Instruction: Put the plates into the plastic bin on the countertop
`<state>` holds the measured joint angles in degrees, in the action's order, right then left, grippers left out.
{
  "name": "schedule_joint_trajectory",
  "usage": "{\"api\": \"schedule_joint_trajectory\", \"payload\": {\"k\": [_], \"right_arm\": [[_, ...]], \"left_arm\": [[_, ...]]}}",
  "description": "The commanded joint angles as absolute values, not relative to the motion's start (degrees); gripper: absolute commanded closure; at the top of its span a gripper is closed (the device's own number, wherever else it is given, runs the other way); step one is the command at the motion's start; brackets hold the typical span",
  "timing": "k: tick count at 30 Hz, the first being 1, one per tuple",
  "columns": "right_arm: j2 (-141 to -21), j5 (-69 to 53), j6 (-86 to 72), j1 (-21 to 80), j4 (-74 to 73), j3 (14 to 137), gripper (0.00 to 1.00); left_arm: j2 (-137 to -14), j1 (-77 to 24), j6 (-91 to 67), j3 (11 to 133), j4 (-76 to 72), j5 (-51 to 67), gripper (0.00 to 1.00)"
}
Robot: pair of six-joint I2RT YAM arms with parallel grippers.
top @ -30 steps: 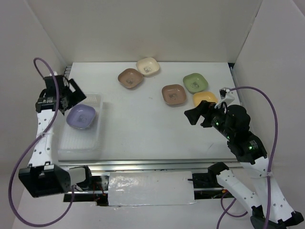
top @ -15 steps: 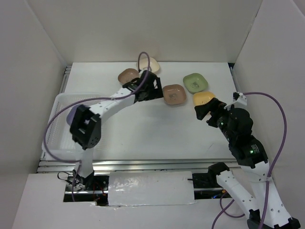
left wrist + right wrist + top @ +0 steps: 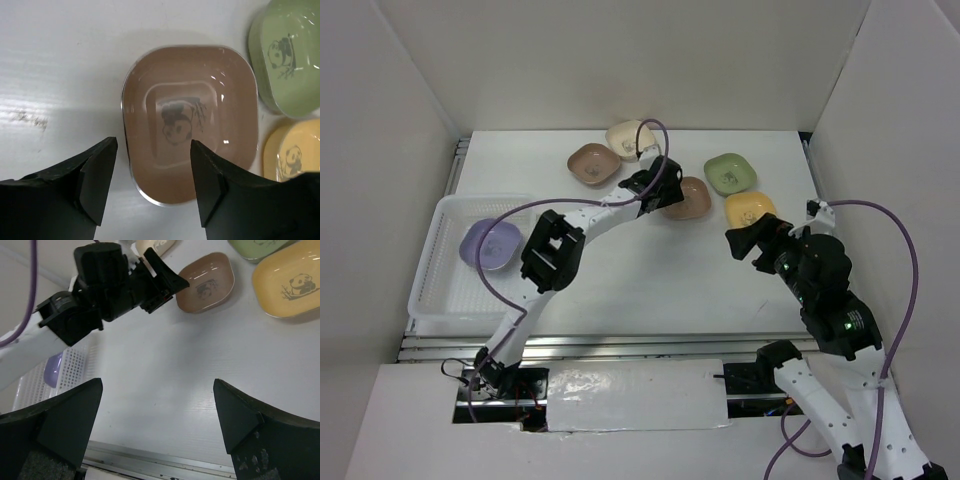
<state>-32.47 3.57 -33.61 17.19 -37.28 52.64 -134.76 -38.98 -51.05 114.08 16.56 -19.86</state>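
Six plates show from above, and only one of them, the purple plate (image 3: pixel 490 245), is in the plastic bin (image 3: pixel 428 292) over at the left edge of the tabletop (image 3: pixel 640 285). The other five are loose on the far half. The left hand (image 3: pixel 152 149) is stretched out over the nearer brown plate (image 3: pixel 190 120), spread open and gripping nothing. One tip is just outside the plate's rim, the other is over its bowl, and I can't tell if either touches it. The green plate (image 3: pixel 287 55) and yellow plate (image 3: pixel 292 150) sit just beside that one. The other brown plate (image 3: pixel 592 163) and the cream plate (image 3: pixel 630 140) are side by side near the back wall. The right hand (image 3: pixel 157 384) hangs wide open and empty above bare tabletop, near the yellow plate.
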Motion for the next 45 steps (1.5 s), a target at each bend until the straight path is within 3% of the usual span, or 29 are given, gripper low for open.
{"api": "schedule_joint_trajectory", "payload": {"k": [1, 7, 10, 11, 16, 21, 26, 30, 35, 43, 45], "right_arm": [[-30.68, 2.37, -33.58, 16.79, -36.56, 51.95, 0.0], [-29.97, 3.78, -32.96, 16.79, -37.0, 52.56, 0.0], [-30.41, 3.52, -32.96, 16.79, -36.65, 52.91, 0.0], [-30.67, 3.52, -32.96, 16.79, -36.56, 52.91, 0.0], [-30.41, 2.82, -33.31, 16.7, -35.6, 52.3, 0.0], [-31.37, 0.45, -33.49, 16.52, -34.1, 51.51, 0.0], [-32.61, -1.4, -33.58, 16.44, -31.64, 50.19, 0.0], [-33.22, -1.41, -32.78, 16.17, -31.99, 50.18, 0.0], [-34.54, -0.97, -32.25, 16.08, -32.08, 51.24, 0.0], [-35.33, -2.29, -32.34, 15.91, -32.34, 51.86, 0.0], [-35.16, -2.28, -32.52, 15.91, -32.43, 52.12, 0.0]], "left_arm": [[-141.57, -37.97, -52.64, 119.52, 18.19, -21.63, 0.28], [-144.41, -36.74, -53.44, 121.38, 20.83, -20.04, 0.49], [-142.04, -36.65, -53.53, 119.71, 22.49, -21.7, 0.8], [-140.9, -36.82, -53.7, 119.1, 23.63, -22.75, 1.0], [-123.78, -37.62, -56.69, 107.78, 32.68, -35.58, 1.0], [-99.04, -32.71, -59.31, 90.93, 37.26, -36.83, 1.0], [-75.21, -19.1, -65.21, 73.51, 41.05, -36.3, 1.0], [-64.72, 1.6, -61.45, 59.8, 37.8, -27.43, 1.0], [-61.7, 14.73, -61.96, 52.84, 36.04, -24.01, 1.0], [-71.88, 21.8, -58.8, 53.61, 31.82, -16.88, 1.0], [-71.63, 21.89, -57.92, 53.18, 30.5, -15.3, 0.56]]}}
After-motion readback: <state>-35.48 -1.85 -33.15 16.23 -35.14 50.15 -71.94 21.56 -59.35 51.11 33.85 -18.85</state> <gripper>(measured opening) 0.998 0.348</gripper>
